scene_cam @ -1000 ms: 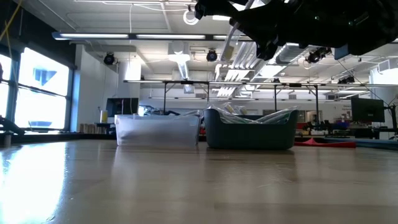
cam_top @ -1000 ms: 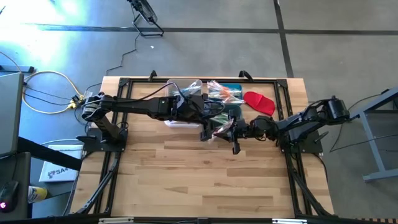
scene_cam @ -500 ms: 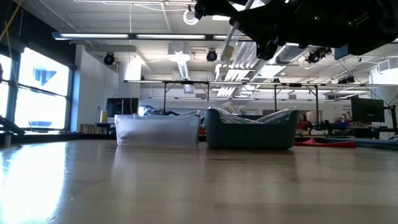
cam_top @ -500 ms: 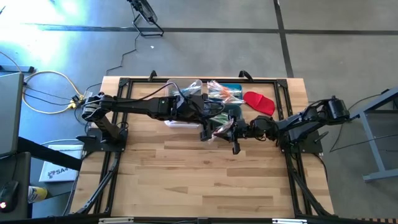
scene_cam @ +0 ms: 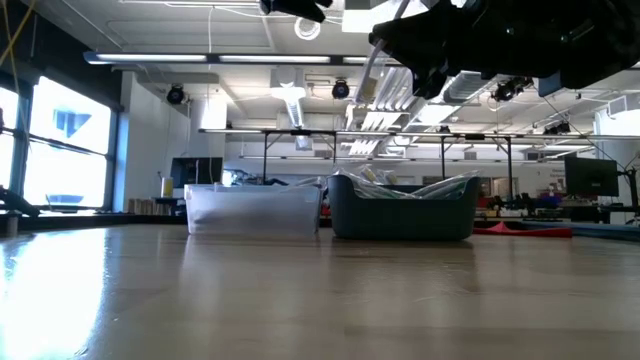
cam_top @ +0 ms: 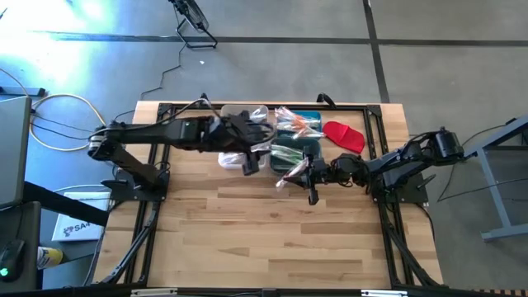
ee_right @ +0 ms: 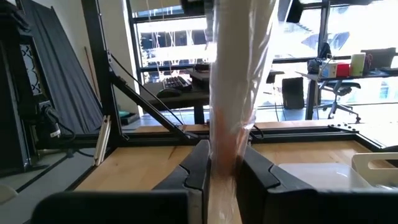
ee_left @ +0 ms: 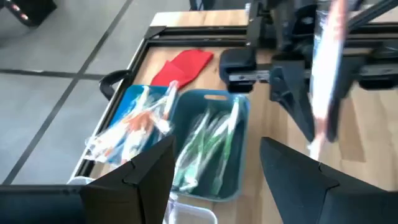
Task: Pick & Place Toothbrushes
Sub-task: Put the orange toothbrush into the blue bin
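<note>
2 arms are over the table [cam_top: 247, 223], and your right gripper [cam_top: 307, 175] is the one with something in it: its fingers [ee_right: 196, 167] are pinched narrow on a wrapped toothbrush [ee_right: 231, 81], a whitish stick in clear film with an orange-pink tint near the grip. In the high view you see that toothbrush [cam_top: 289, 176] sticking out to the left of the gripper, held in the air just near of the teal bin [cam_top: 317, 147], and in the low view it hangs tilted high above the tabletop [scene_cam: 368, 62]. Your left gripper [cam_top: 250, 161] sits to the left of it, above the clear bin [cam_top: 227, 161], with its 2 fingers [ee_left: 143, 177] spread wide and nothing between them; the 2 grippers are near each other but apart. From the left wrist view you can see the teal bin [ee_left: 239, 155] holding a bundle of wrapped toothbrushes with green accents [ee_left: 205, 146], and on its far side a blue tray [ee_left: 127, 102] with wrapped toothbrushes with orange accents [ee_left: 134, 127] piled on it. A red cloth-like piece [cam_top: 344, 135] lies on the table to the right of that pile, at the far edge. In the low view the clear bin [scene_cam: 253, 210] stands left of the teal bin [scene_cam: 403, 212], the 2 just beside each other.
</note>
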`<move>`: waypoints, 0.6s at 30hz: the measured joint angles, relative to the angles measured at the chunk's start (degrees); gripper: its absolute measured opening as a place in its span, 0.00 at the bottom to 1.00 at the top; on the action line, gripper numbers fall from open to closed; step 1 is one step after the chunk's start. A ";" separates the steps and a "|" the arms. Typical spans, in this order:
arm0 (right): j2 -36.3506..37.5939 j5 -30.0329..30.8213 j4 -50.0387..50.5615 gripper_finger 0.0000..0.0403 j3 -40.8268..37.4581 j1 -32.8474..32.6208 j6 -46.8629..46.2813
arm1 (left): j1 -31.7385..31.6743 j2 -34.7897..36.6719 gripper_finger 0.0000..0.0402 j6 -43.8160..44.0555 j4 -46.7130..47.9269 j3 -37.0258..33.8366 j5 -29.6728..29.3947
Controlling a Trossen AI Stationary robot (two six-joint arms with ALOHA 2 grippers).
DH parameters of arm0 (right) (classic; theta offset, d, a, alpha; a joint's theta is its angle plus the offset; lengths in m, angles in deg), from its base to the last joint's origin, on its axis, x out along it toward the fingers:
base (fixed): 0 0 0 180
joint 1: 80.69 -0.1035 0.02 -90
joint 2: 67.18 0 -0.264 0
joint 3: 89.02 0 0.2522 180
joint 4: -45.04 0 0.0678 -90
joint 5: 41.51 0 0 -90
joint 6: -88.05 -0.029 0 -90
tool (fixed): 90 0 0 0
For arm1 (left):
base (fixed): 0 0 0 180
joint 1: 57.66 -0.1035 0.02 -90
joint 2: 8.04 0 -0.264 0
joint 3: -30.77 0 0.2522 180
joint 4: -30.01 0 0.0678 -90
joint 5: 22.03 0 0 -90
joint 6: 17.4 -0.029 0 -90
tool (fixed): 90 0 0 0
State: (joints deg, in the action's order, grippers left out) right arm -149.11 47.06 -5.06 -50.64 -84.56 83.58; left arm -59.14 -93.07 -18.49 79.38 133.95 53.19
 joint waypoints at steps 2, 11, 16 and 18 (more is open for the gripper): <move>0.00 0.00 -0.02 0.10 -0.02 0.02 -0.06 | 0.05 2.11 0.56 0.05 -1.24 -2.92 0.09; 0.00 0.43 0.58 0.10 0.00 0.06 -0.26 | -0.02 10.12 0.56 1.52 -16.94 -24.03 0.14; 0.00 5.95 2.53 0.11 -0.02 0.10 -0.26 | -0.02 14.92 0.56 1.71 -18.94 -32.11 0.24; 0.00 8.44 3.98 0.10 -0.02 0.10 -0.16 | -0.02 17.25 0.56 1.86 -19.19 -34.77 0.24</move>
State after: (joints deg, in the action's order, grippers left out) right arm -149.11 55.50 -1.09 -50.66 -84.46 83.42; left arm -59.15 -75.82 -16.63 60.19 99.18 53.43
